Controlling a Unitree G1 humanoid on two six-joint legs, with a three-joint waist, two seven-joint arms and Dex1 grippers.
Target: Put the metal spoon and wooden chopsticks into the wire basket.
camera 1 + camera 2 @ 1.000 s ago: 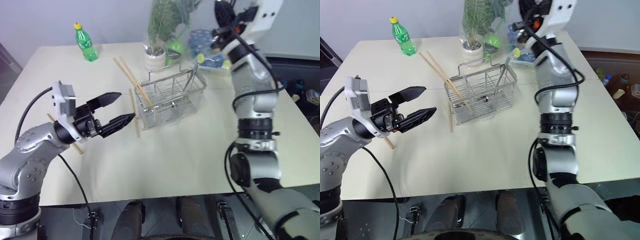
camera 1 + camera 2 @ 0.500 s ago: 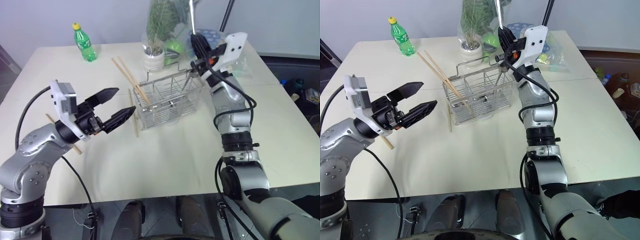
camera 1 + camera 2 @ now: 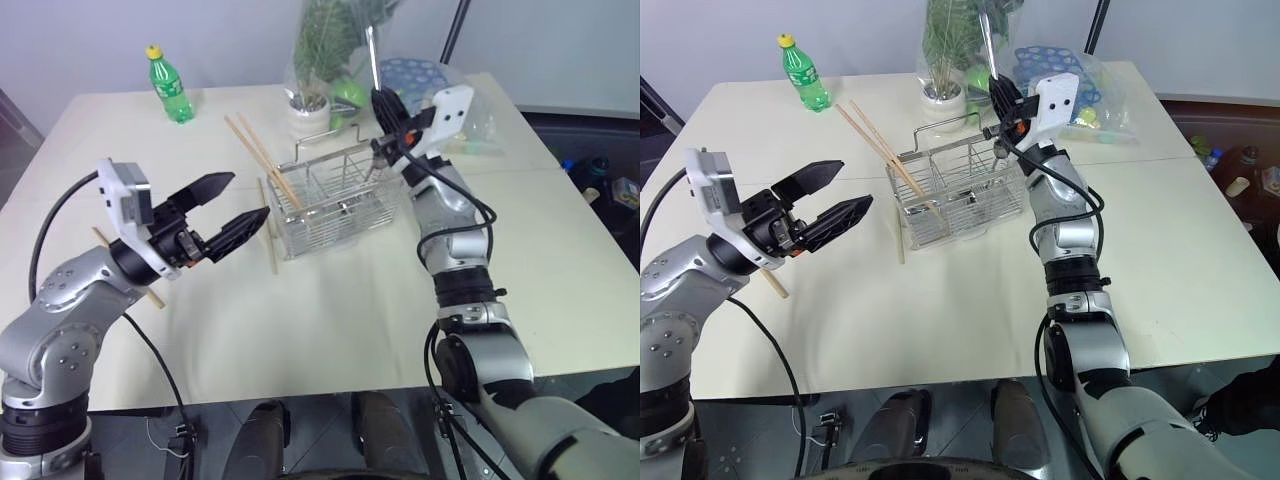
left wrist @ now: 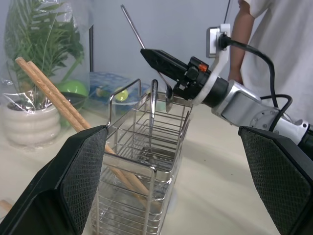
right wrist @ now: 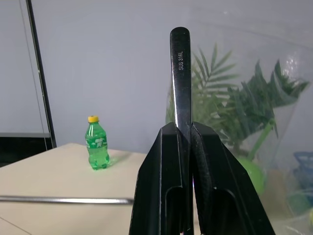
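Observation:
My right gripper (image 3: 1000, 95) is shut on the metal spoon (image 5: 180, 73). The spoon's handle points up and its bowl (image 4: 169, 102) hangs just above the far rim of the wire basket (image 3: 340, 205). Two wooden chopsticks (image 3: 262, 160) lean in the basket's left end, sticking out up and to the left. Another chopstick (image 3: 270, 240) lies flat on the table in front of the basket's left corner. A further one (image 3: 152, 296) lies partly hidden under my left arm. To the left of the basket, above the table, my left gripper (image 3: 248, 197) is open and empty.
A slim metal handle (image 4: 153, 105) stands upright inside the basket. Behind the basket are a white plant pot (image 3: 310, 112) and a plastic bag of items (image 3: 425, 80). A green bottle (image 3: 172, 88) stands at the back left. A person in a white shirt (image 4: 274, 58) stands beyond the table.
My right arm has come down from high above the table, bringing the spoon close over the basket's far rim. The left gripper has stayed in place, open.

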